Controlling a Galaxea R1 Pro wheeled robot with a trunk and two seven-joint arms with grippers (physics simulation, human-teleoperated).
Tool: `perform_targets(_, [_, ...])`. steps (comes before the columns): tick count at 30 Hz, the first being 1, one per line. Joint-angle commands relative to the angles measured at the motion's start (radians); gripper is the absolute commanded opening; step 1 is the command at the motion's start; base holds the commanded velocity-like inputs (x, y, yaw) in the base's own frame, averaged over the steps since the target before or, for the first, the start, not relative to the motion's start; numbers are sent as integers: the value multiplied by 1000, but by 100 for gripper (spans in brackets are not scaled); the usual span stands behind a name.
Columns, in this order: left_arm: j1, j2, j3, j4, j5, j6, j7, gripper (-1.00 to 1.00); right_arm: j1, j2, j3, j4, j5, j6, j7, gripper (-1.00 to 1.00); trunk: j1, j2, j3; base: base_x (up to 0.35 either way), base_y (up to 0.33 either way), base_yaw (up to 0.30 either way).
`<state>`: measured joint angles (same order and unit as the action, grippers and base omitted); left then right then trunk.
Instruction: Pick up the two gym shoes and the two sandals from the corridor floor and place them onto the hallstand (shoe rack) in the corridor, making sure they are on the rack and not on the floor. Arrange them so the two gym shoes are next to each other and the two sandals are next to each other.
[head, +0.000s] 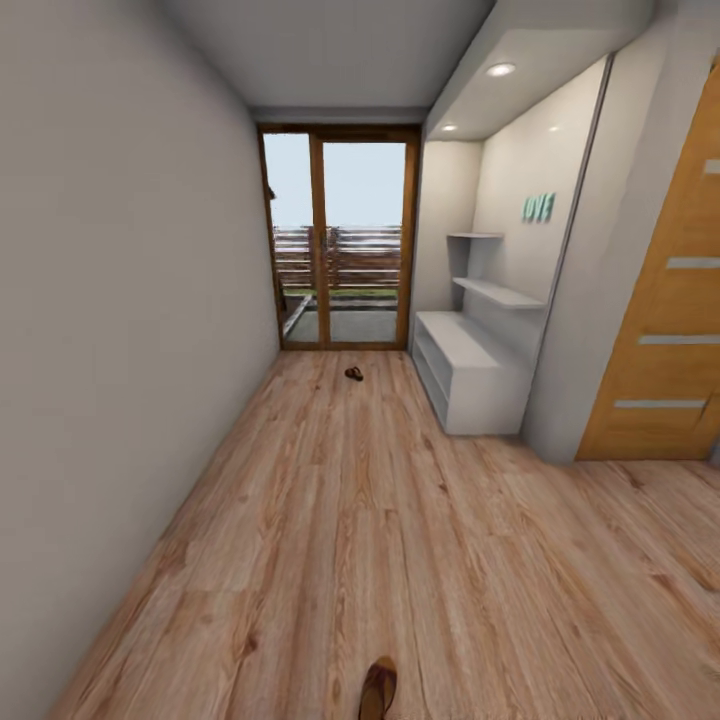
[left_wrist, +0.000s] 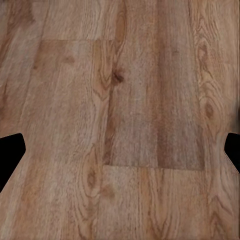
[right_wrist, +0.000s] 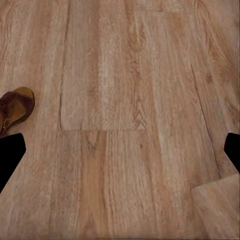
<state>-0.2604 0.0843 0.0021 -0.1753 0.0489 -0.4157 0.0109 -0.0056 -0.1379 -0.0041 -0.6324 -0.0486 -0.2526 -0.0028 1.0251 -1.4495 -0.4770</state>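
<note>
Sandals lie far apart on the corridor floor (head: 330, 520) — near sandal (head: 378, 690), far sandal (head: 354, 374); hallstand (head: 470, 385) bare — both end effectors' jaws spread, empty.

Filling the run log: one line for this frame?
phase: approach | near sandal on floor | far sandal by door | hallstand empty | grippers: open

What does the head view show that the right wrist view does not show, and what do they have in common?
Head view alone: the pale grey-white hallstand with open shelves at the right wall, a small dark sandal far off near the wood-framed glass door, and an orange wooden door.
Right wrist view alone: the two dark fingertips of the right hand, spread wide over bare floor.
Both: the light brown wood-plank floor and a brown leather sandal with tan footbed, lying on it.
</note>
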Motion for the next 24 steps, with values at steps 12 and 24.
perform_targets(12, [0, 0, -1, 0, 5, -3, 0, 100, -1, 0, 2, -1, -5, -2, 0, 100, 0, 0, -13, 0, 0, -219])
perform_targets(24, [0, 0, -1, 0, 1, -3, 0, 100, -1, 10, 3, -13, -6, -2, 1, 100, 0, 0, -31, 0, 0, -149])
